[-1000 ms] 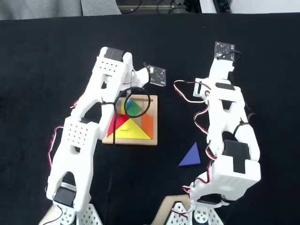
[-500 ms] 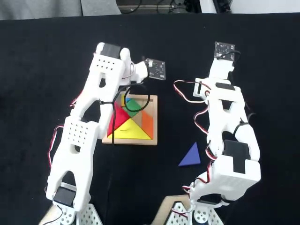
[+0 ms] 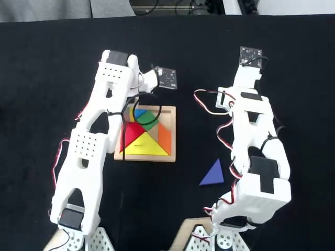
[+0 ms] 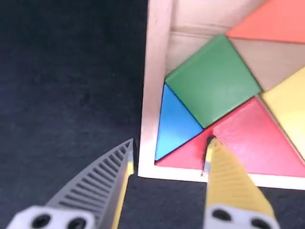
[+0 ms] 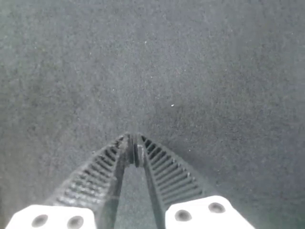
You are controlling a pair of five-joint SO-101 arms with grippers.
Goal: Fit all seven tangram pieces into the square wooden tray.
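- The square wooden tray (image 3: 146,158) (image 4: 155,95) lies flat on the black table cloth (image 3: 42,78).
- Inside the tray, a green square (image 3: 149,120) (image 4: 213,81) sits near one corner, with a small blue triangle (image 4: 176,124) touching it and resting against the tray's rim.
- A red triangle (image 3: 133,137) (image 4: 248,148), a yellow triangle (image 3: 149,146) (image 4: 288,109) and an orange piece (image 3: 165,138) (image 4: 271,21) also lie in the tray.
- A bare wooden patch of tray floor shows between the green square and the orange piece.
- A loose violet-blue triangle (image 3: 213,173) lies on the cloth outside the tray, near its corner on the right arm's side.
- The left gripper (image 4: 170,142) hangs over the tray corner by the blue triangle, its claw spread apart and holding nothing. One finger is outside the rim and the other is above the red triangle.
- The right gripper (image 5: 132,143) is away from the tray above bare cloth, its claw pressed together and holding nothing.
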